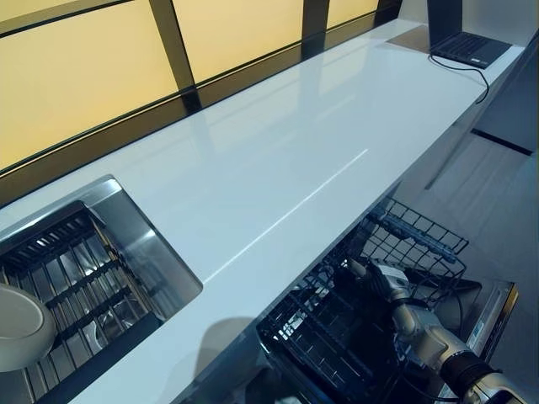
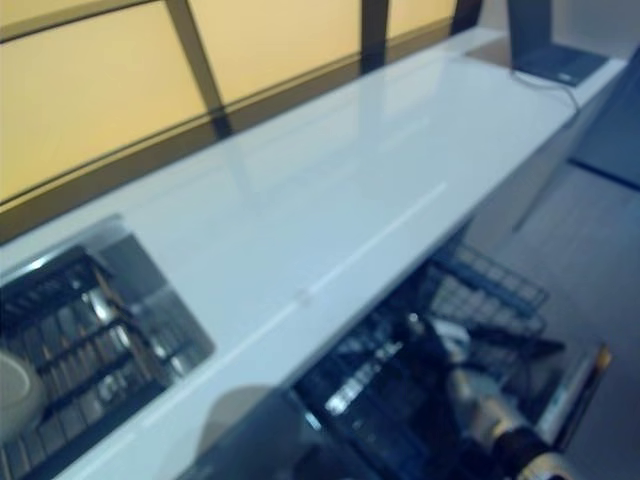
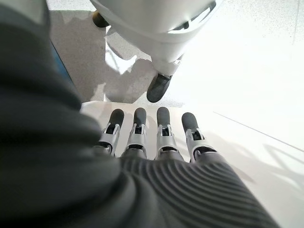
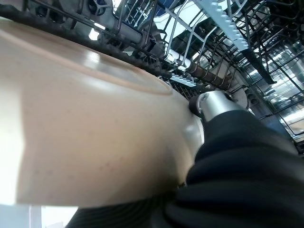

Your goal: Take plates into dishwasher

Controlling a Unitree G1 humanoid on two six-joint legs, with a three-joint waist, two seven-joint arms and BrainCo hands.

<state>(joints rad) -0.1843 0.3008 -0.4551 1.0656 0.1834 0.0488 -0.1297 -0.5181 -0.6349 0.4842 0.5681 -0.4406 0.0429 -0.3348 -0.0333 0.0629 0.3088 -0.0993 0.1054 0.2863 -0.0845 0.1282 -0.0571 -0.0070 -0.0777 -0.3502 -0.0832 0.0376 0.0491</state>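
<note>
Straight fingers [image 3: 164, 124] of the left hand [image 3: 156, 156] hold nothing, down by the floor. Right hand [image 1: 389, 286] grips a round cream ceramic plate [image 4: 90, 128], thumb on its rim, inside the black wire dishwasher rack [image 1: 337, 328] below the white countertop [image 1: 278, 160].

The long white counter [image 1: 286, 160] lies bare along most of its length, with only a laptop [image 1: 468, 44] at its far end, so there is wide room for me to pass over it. My right hand [image 1: 381, 279] is down in the dishwasher rack [image 1: 337, 337] below the counter's edge, where a cream plate [image 4: 85, 137] lies against my palm and wire tines [image 4: 223, 28] crowd close around it. At the near left, the sink [image 1: 147, 244] is taken up by a black grid [image 1: 72, 286] and a pale dish [image 1: 21, 324].
</note>
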